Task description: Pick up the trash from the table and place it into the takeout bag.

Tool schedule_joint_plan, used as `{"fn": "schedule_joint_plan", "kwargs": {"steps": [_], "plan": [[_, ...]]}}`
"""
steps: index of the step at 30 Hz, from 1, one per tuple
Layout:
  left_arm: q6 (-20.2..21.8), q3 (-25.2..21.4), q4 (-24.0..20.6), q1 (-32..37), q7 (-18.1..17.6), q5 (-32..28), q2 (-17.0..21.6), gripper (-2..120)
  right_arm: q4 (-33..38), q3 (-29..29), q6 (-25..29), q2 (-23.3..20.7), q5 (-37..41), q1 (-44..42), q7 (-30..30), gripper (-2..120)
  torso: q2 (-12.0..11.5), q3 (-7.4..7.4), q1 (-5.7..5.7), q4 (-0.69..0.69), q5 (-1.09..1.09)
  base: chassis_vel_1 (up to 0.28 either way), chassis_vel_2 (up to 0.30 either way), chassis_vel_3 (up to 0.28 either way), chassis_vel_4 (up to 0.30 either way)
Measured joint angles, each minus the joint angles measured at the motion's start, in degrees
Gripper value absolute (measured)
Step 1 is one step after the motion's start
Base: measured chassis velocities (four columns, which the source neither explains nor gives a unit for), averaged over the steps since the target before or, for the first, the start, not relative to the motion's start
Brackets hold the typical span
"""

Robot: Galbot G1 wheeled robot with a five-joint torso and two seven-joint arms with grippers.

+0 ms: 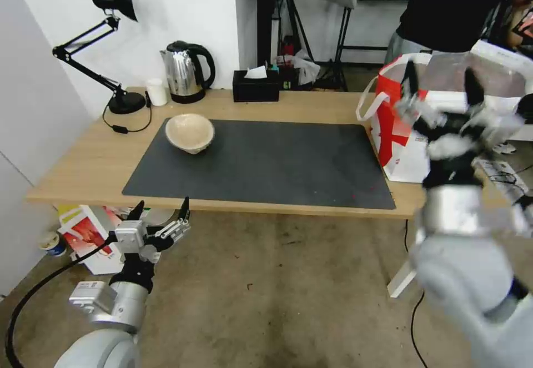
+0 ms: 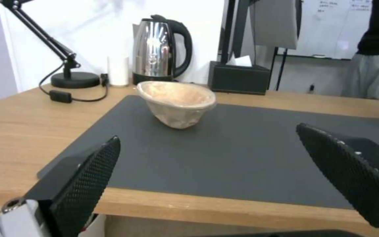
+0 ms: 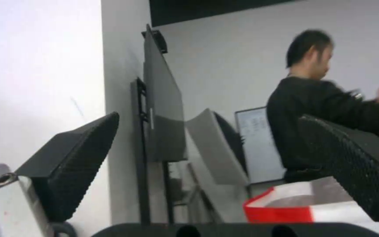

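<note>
Wood, matt rubber, pulp and polished steel

We see a light-wood table (image 1: 83, 162) under a matt dark-grey mat (image 1: 266, 162), a rough beige pulp bowl (image 2: 177, 102) (its wall looks crumpled), a mirror-glossy steel kettle (image 2: 156, 49), a smooth takeout bag (image 1: 397, 135) with silvery lining, and dimpled black pads (image 2: 86, 177) on the left gripper (image 2: 238, 176).

light-wood table (image 1: 83, 168) carries a dark-grey mat (image 1: 266, 162) (pulp bowl (image 1: 190, 132) on it), kettle (image 1: 186, 72), lamp (image 1: 114, 46).
</note>
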Motion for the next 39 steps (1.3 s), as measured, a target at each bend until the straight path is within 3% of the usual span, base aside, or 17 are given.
{"fn": "schedule_joint_plan", "kwargs": {"steps": [7,9,18,27,39], "plan": [[-0.06,0.03,-0.12,0.22,-0.14,0.01,-0.33,100,0.56,-3.82,2.33,1.24,-9.74,-4.87,4.70,100,0.00,0.00,0.00,0.01,0.00,0.000,0.000,0.000,0.000],[-0.06,0.11,-0.12,0.21,-0.14,0.03,-0.37,100,0.32,-4.57,1.56,1.58,-14.32,-6.57,6.91,100,0.00,0.00,0.00,0.01,0.01,0.000,0.000,0.000,0.000],[-0.26,0.12,0.09,0.19,0.02,0.10,-0.63,100,-0.52,-8.09,-0.54,1.61,-21.69,-13.06,13.70,100,-0.01,0.00,0.00,0.01,0.00,0.000,0.000,0.000,0.000],[-0.39,0.24,0.30,0.34,0.11,0.33,-1.12,100,-2.80,-12.16,-3.34,-0.29,-22.22,-19.03,14.87,100,-0.01,0.00,0.01,0.01,0.02,0.000,0.000,0.000,0.000],[-0.49,0.09,0.00,0.82,0.10,0.47,-1.13,100,-3.52,-12.96,-7.41,-3.43,-11.54,-20.04,11.80,100,-0.01,0.01,0.01,0.01,0.01,0.000,0.000,0.000,0.000]]}}
